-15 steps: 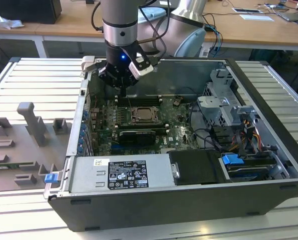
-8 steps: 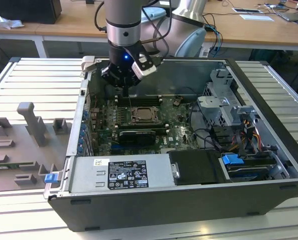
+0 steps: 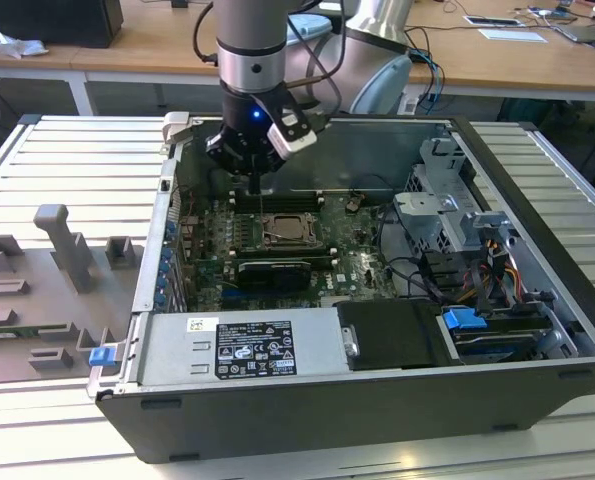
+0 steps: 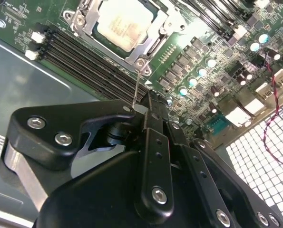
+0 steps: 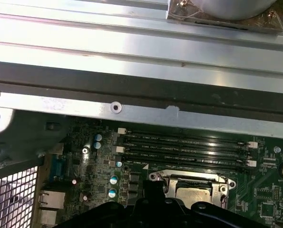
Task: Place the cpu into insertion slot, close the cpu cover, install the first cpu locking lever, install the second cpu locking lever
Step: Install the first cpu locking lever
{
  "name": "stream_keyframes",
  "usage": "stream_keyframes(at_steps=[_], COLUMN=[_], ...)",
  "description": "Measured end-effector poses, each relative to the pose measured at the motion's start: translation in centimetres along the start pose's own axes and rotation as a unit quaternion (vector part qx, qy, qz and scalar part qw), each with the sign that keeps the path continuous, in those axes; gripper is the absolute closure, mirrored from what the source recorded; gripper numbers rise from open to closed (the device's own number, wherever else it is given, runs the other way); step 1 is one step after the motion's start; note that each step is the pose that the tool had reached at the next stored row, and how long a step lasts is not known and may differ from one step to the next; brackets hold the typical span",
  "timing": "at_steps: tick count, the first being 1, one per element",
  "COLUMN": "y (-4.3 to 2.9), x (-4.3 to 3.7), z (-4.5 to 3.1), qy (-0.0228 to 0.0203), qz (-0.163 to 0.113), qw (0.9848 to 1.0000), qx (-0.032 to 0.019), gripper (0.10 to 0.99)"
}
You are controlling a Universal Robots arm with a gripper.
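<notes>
cpu (image 4: 118,27) pale silver-grey | cpu cover (image 4: 151,38) silver | circuit board (image 4: 198,42) green | gripper (image 4: 142,114) black

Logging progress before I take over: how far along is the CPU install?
Done: the cpu sits in the insertion slot, and the cpu cover looks closed over it. In hand: nothing; the gripper is shut next to a thin locking lever beside the socket. Left: one lever is unlatched; I cannot tell whether the other is latched.

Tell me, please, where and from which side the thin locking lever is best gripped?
Grip the locking lever at its free upper end, coming from above: the thin wire stands nearly upright from a corner of the cpu cover. The closed gripper is next to that end.
</notes>
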State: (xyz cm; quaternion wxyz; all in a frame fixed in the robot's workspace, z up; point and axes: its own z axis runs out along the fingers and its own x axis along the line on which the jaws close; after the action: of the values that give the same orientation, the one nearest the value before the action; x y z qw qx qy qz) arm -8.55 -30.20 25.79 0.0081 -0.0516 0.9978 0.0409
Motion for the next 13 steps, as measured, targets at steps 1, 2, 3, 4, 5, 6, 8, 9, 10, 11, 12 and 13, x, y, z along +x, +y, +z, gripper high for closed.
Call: stream_keyframes(at_steps=[1,2,3,4,5,6,8,9,10,11,12,13], y=[-0.03,-0.07,-0.09,-0.14,-0.16,-0.2,-0.29,-0.32,-0.36,-0.37,-0.38,-0.39], x=[-0.2,-0.55,-0.75,-1.12,-1.36,-1.65,-2.42,-2.65,-2.94,-3.06,-3.15,-3.24], z=[0.03,0.08,0.11,0.18,0.22,0.25,0.39,0.43,0.47,0.5,0.56,0.66], qy=[0.0,0.0,0.0001,0.0001,0.0,0.0,-0.0003,-0.0004,-0.001,-0.0016,-0.0022,-0.0028], qz=[0.0,0.0,0.0,0.0,0.001,0.001,0.004,0.005,0.007,0.008,0.012,0.015], qw=[1.0,1.0,1.0,1.0,1.0,1.0,1.0,1.0,1.0,0.9999,0.9998,0.9998], qx=[0.0001,0.0002,0.0003,0.0005,0.0005,0.0006,0.0005,-0.0003,-0.0051,-0.0092,-0.013,-0.0149], gripper=[0.98,0.98,0.98,0.98,0.98,0.98,0.98,0.98,0.98,0.98,0.98,0.98])
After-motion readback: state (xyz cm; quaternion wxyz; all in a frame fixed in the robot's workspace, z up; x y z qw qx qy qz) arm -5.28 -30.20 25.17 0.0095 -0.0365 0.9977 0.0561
